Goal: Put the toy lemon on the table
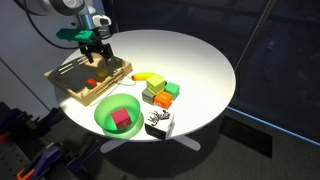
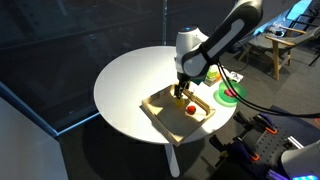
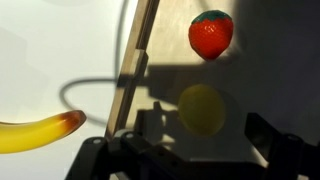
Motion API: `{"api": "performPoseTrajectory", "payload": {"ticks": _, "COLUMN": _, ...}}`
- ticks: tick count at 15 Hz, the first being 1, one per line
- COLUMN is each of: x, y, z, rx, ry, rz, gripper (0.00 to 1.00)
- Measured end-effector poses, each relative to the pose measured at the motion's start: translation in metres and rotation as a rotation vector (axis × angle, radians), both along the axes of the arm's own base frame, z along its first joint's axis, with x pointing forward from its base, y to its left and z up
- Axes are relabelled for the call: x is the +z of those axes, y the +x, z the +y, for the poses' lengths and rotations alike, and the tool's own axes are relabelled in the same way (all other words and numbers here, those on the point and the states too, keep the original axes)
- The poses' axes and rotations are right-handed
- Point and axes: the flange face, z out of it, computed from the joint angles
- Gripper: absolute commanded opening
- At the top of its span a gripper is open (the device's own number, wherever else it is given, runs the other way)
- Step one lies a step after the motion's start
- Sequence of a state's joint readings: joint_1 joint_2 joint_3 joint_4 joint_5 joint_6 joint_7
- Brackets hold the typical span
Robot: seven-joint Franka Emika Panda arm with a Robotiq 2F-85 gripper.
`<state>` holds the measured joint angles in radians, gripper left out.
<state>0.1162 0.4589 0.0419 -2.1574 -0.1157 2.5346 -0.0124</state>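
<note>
The toy lemon point(image 3: 202, 108) lies in shadow on the floor of a wooden tray point(image 3: 135, 70), straight ahead of my gripper point(image 3: 190, 150) in the wrist view. The gripper's fingers stand wide apart above the lemon and do not touch it. In both exterior views the gripper point(image 1: 93, 45) point(image 2: 183, 92) hangs low over the tray point(image 1: 70, 85) point(image 2: 160, 115) and the lemon shows below it. The tray stands near the edge of the round white table point(image 1: 200, 60) point(image 2: 125, 85).
A small red toy fruit point(image 3: 211, 33) point(image 1: 90, 83) point(image 2: 190, 108) lies in the tray beyond the lemon. A banana point(image 3: 35, 130) point(image 1: 150, 78) lies on the table outside the tray rim. Coloured blocks point(image 1: 160, 93) and a green bowl point(image 1: 118, 113) point(image 2: 228, 93) stand nearby.
</note>
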Motion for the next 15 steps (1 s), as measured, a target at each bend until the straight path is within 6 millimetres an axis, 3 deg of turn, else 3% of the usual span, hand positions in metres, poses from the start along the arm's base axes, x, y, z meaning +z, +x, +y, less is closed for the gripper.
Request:
{"api": "performPoseTrajectory", "payload": {"ticks": 11, "x": -0.032, "y": 0.004, "z": 0.012, "rx": 0.045, "ry": -0.035, "rz": 0.007, "gripper": 1.00}}
{"api": "performPoseTrajectory", "payload": {"ticks": 12, "x": -0.033, "y": 0.005, "z": 0.012, "rx": 0.044, "ry": -0.036, "rz": 0.008, "gripper": 0.82}}
{"api": "performPoseTrajectory", "payload": {"ticks": 15, "x": -0.037, "y": 0.009, "z": 0.010, "rx": 0.041, "ry": -0.038, "rz": 0.008, "gripper": 0.56}}
